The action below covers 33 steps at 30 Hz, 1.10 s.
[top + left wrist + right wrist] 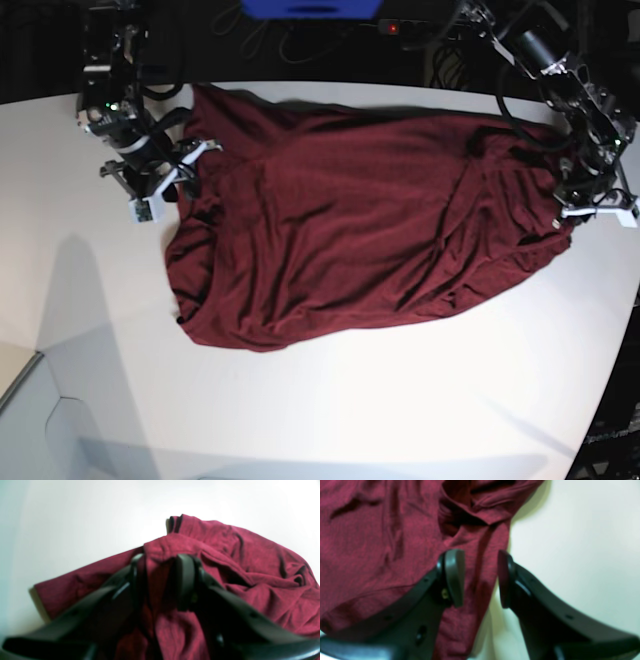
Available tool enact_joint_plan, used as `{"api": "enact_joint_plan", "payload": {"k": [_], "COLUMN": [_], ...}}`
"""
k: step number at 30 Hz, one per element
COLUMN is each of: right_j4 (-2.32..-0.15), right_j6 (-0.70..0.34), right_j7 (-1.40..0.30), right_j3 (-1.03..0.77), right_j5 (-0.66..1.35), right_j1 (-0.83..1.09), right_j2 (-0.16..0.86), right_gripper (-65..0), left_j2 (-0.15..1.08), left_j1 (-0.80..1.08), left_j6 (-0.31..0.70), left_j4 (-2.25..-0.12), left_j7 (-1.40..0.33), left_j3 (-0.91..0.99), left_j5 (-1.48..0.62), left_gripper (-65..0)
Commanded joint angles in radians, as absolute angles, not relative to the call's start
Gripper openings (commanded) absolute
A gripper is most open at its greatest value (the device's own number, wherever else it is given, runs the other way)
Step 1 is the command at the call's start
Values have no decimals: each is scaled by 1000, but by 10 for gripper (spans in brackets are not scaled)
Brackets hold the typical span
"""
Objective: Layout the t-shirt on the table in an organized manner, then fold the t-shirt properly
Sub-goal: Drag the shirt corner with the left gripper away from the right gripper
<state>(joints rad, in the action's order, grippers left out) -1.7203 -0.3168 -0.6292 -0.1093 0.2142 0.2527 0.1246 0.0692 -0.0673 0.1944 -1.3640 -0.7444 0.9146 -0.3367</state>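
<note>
**Layout stage: both grippers at opposite edges of the shirt, cloth not yet flat**

The step in hand was judged to be the spreading of the t-shirt (350, 220) across the table (400, 400). To do it well, each arm would need a firm pinch on a single edge layer, followed by an even outward pull so the body draws taut without dragging the whole garment sideways. Uneven tension would probably deepen the diagonal creases.

The left gripper (160, 580) sat over a raised ridge of fabric, its jaws apart with cloth standing between them; whether the pads actually pressed that cloth could not be told. The right gripper (480, 577) straddled a strip of the shirt's edge, jaws parted, cloth lying in the gap but clear of at least one pad, so it was read as released.

The shirt lay mid-table, toward the far side, stretched roughly between the two arms. It was dark maroon, thin and faintly glossy. Its surface carried long folds running slantwise, bunching near the left gripper, and a rolled, doubled hem at the near edge. Sleeves and collar were not clearly distinguishable.
</note>
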Motion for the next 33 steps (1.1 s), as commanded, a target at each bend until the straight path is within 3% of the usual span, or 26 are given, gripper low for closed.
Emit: {"api": "enact_joint_plan", "payload": {"k": [1,5,9,20,27,33], "right_j4": [-1735,-1735,-1735,-1735,-1733,-1733], "right_j6": [-320,-320,-320,-320,-320,-320], "right_j7": [-610,-610,-610,-610,-611,-611], "right_j3": [-113,-113,-113,-113,-113,-113], "right_j5": [220,219,219,219,219,219], "right_j1": [246,246,246,246,246,248], "right_j2": [133,133,133,133,133,154], "right_gripper": [-423,-423,-423,-423,-423,-423], "left_j2": [85,85,85,96,99,143], "left_j1": [-84,-84,-85,-119,-257,-418], "left_j6": [199,199,199,197,197,197], "left_j4": [-1388,-1386,-1386,-1474,-1564,-1469], "left_j7": [-727,-727,-727,-727,-730,-730], "left_j3": [914,914,915,918,915,914], "left_j5": [-354,-354,-354,-357,-355,-346], "left_gripper": [-459,-497,-645,-647,-647,-647]}}
